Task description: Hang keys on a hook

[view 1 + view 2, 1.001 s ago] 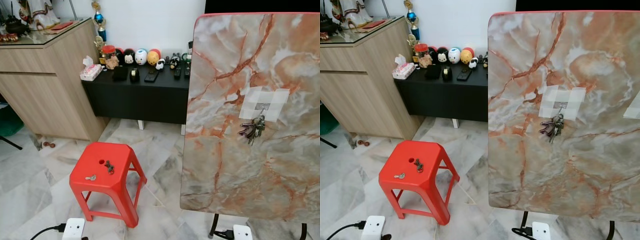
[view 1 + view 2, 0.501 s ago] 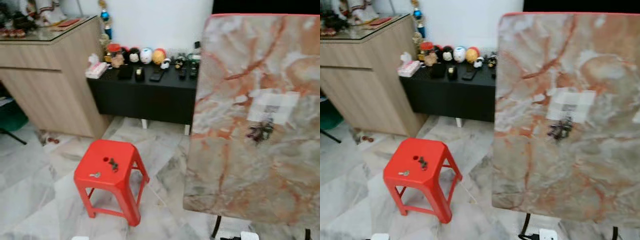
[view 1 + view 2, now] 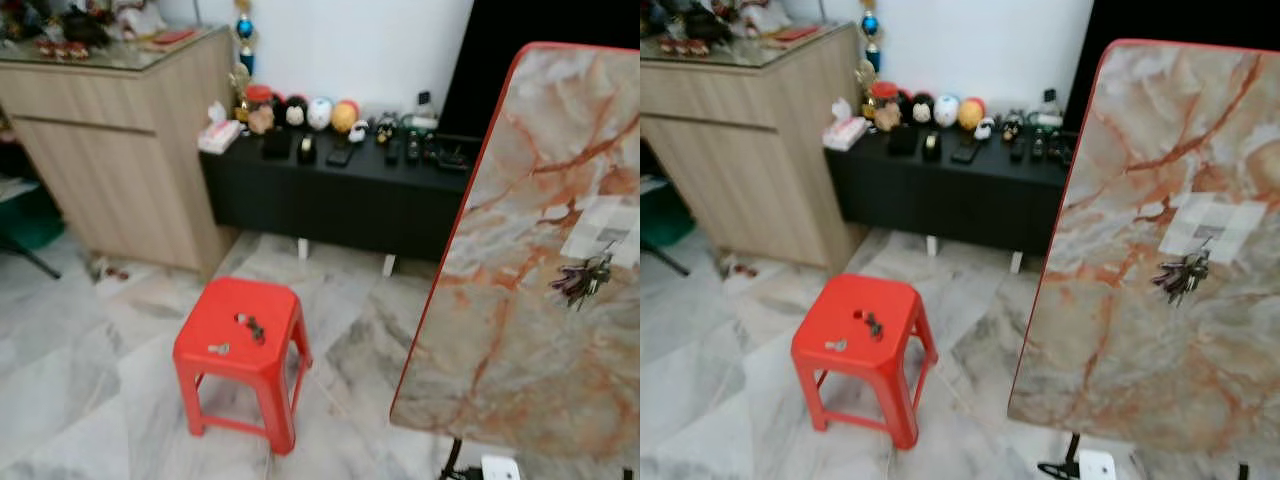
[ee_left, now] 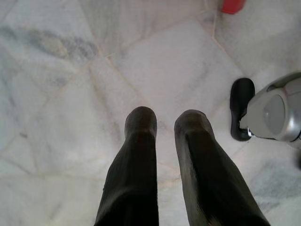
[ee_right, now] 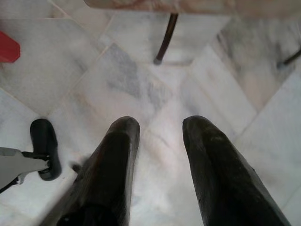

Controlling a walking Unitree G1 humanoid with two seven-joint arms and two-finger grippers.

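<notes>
A red plastic stool (image 3: 268, 352) stands on the marble floor, with a dark bunch of keys (image 3: 250, 326) and a small silver key (image 3: 217, 349) lying on its seat. To its right an upright marble-patterned board (image 3: 510, 340) carries a taped white patch (image 3: 1214, 219) with a hook. A bunch of keys (image 3: 1180, 276) hangs from that hook. My left gripper (image 4: 164, 120) hangs over bare floor, open by a narrow gap and holding nothing. My right gripper (image 5: 160, 125) hangs open over the floor near the board's stand, also holding nothing.
A low black console (image 3: 340, 195) with figurines and remotes runs along the back wall. A wooden cabinet (image 3: 120, 150) stands at the left. A white part of my right arm shows below the board. The board's thin black legs (image 5: 165, 37) reach the floor.
The whole picture has slid to the right, so the camera has turned left. The stool, keys and board keep their places relative to each other.
</notes>
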